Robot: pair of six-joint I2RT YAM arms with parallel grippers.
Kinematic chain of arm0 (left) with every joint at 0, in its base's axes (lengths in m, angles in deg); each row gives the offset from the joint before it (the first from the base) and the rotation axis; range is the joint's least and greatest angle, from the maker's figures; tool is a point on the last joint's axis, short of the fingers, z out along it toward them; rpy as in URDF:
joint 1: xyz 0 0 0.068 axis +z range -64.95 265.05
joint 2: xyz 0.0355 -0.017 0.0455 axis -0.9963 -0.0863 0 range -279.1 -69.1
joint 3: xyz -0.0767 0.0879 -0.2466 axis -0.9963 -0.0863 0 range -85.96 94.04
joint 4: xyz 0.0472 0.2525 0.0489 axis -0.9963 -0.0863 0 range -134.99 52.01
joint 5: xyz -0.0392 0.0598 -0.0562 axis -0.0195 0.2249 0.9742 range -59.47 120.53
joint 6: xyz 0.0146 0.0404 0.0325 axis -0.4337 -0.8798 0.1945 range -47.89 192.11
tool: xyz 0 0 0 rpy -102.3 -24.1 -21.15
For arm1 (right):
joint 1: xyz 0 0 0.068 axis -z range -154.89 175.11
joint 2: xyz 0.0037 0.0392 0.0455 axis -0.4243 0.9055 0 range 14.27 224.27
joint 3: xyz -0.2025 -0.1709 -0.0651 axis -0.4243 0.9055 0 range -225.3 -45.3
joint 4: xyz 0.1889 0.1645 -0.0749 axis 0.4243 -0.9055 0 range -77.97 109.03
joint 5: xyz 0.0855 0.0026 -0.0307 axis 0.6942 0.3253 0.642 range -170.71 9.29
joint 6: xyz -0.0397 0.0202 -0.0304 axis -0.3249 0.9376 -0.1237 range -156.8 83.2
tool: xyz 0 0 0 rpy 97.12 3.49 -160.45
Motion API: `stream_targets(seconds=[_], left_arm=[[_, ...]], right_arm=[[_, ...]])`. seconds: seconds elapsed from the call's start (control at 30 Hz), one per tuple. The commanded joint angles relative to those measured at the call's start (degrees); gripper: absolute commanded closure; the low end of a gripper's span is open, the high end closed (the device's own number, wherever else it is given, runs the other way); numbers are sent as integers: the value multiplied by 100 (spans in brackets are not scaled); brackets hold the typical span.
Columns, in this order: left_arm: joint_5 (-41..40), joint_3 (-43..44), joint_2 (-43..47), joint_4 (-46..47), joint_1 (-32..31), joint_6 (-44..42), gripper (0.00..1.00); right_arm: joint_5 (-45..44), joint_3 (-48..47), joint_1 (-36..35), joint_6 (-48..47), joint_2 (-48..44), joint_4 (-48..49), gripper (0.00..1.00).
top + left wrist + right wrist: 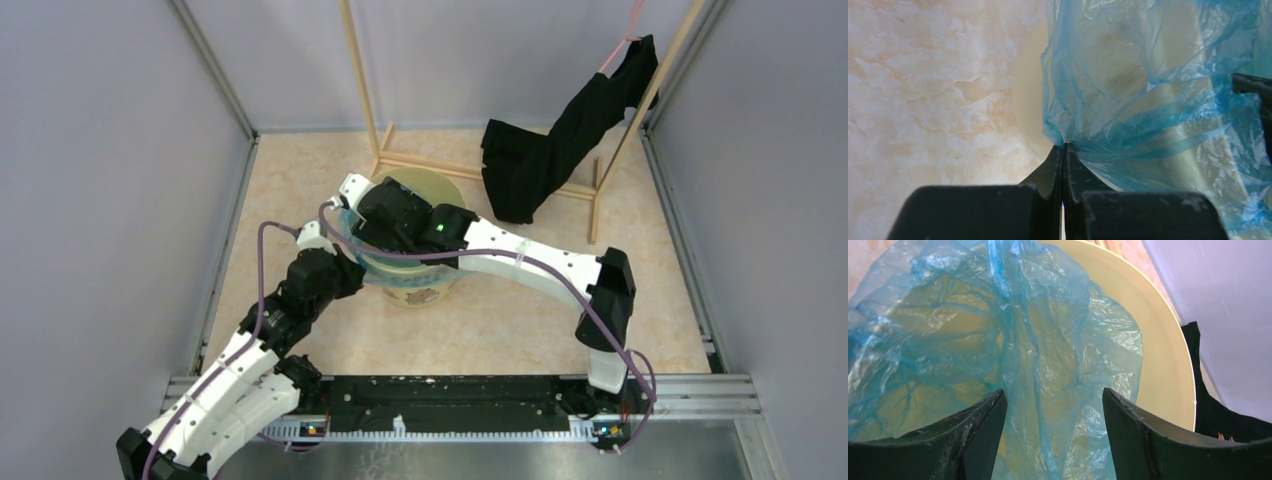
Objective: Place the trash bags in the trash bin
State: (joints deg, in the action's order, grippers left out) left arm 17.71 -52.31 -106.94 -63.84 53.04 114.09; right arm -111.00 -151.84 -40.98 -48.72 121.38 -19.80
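The yellow-tan trash bin (432,190) stands mid-table, with brown printed shapes low on its side. The thin light-blue trash bag (1013,340) lies in and over the bin's mouth, its film draped over the left rim (345,235). My left gripper (1064,146) is shut on a pinch of the bag's edge (1108,90) at the bin's left side. My right gripper (1053,397) is open, fingers spread wide over the bag inside the bin (1168,365), holding nothing. In the top view the right wrist (400,215) covers much of the bin's opening.
A black cloth garment (560,150) hangs from a light wooden rack (480,165) behind the bin, close to its right rim; it also shows in the right wrist view (1218,415). Grey walls enclose the marbled table (500,320).
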Motion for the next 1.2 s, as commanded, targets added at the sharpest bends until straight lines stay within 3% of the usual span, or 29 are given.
stream_targets(seconds=[0.0, 0.07, 0.17, 0.23, 0.53, 0.77, 1.17], left_arm=[[57, 218, 56, 69, 7, 46, 100], [43, 218, 41, 71, 6, 39, 100], [51, 212, 1, 73, 8, 30, 100], [51, 210, -3, 87, 2, 30, 100], [59, 231, -32, 87, 6, 2, 100], [-7, 455, -73, -143, 7, -118, 100], [26, 516, 44, -424, 6, -124, 97]], right_arm=[[-441, -31, 66, 17, 2, 439, 34], [-438, -70, 178, 75, -35, 491, 45], [-425, -83, 390, 130, -147, 564, 80], [-378, -39, 556, 87, -280, 686, 91], [1156, 614, 1410, -914, -628, 1637, 93], [1639, 362, 1845, -928, -417, 1825, 99], [2671, 25, 2163, -502, -300, 1755, 98]])
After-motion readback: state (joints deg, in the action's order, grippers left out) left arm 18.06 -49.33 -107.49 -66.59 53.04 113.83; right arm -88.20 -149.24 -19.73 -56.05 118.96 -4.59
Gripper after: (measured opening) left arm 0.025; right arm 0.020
